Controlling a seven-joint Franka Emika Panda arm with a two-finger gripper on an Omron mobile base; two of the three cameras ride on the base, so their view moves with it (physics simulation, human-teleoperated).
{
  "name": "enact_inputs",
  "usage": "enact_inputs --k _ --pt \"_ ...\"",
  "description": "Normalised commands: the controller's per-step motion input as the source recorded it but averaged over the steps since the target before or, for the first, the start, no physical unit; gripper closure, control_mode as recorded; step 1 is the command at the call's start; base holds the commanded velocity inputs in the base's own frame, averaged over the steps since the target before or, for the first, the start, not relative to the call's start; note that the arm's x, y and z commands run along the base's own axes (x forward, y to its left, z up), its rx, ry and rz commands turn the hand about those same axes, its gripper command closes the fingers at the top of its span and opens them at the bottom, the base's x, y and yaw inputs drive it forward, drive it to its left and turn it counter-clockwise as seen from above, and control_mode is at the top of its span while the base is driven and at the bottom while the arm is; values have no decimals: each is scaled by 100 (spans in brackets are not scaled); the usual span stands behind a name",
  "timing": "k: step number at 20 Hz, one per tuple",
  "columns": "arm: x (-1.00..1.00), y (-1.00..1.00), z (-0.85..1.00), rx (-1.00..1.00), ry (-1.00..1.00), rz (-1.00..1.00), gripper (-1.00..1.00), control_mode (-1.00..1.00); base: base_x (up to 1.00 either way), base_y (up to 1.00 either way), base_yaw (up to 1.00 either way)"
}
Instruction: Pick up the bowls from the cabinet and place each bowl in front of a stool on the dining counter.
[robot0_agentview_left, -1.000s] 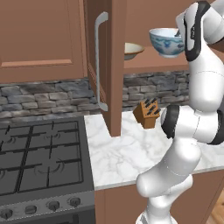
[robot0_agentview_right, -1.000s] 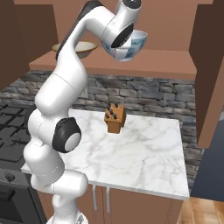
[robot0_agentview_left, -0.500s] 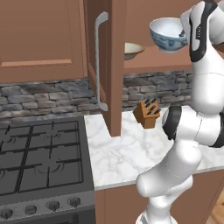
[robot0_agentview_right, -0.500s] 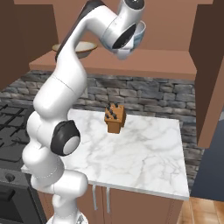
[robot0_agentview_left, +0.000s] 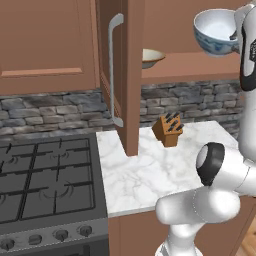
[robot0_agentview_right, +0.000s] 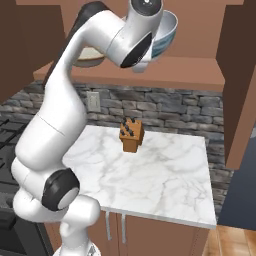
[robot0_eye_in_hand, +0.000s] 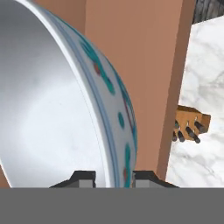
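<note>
Gripping the rim of the blue-patterned white bowl (robot0_eye_in_hand: 65, 100), my gripper (robot0_eye_in_hand: 114, 177) has one finger (robot0_eye_in_hand: 85, 177) inside the bowl and the other (robot0_eye_in_hand: 146, 177) against its patterned outside, narrowed onto the wall between them. From the left base view the bowl (robot0_agentview_left: 216, 31) hangs tilted in the air, up high and in front of the open cabinet (robot0_agentview_left: 190, 65), clear of its shelf, with my hand at its right edge. From the right base view the bowl (robot0_agentview_right: 167, 32) sits partly behind my wrist, its mouth tipped toward that camera.

The tan bowl (robot0_agentview_left: 150, 57) rests on the cabinet shelf, well apart from the one I hold, just beside the open cabinet door (robot0_agentview_left: 125, 75) with its long silver handle (robot0_agentview_left: 114, 70). Below, a wooden knife block (robot0_agentview_left: 168, 129) stands on the short marble worktop (robot0_agentview_left: 145, 175), near the stone backsplash (robot0_agentview_left: 195, 100). A black gas stove (robot0_agentview_left: 45, 175) lies just beside the worktop on its left
</note>
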Motion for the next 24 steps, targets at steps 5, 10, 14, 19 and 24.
enact_inputs --k 5,10,14,19,24 --pt "-100 0 9 3 7 -21 100 -100 0 0 0" --pt "-100 17 0 12 22 -11 100 -100 0 0 0" --pt "-100 29 -3 23 34 0 100 -100 0 0 0" --pt "-100 45 -21 23 28 10 100 -100 0 0 0" --pt "-72 62 -35 8 11 17 100 -100 0 0 0"
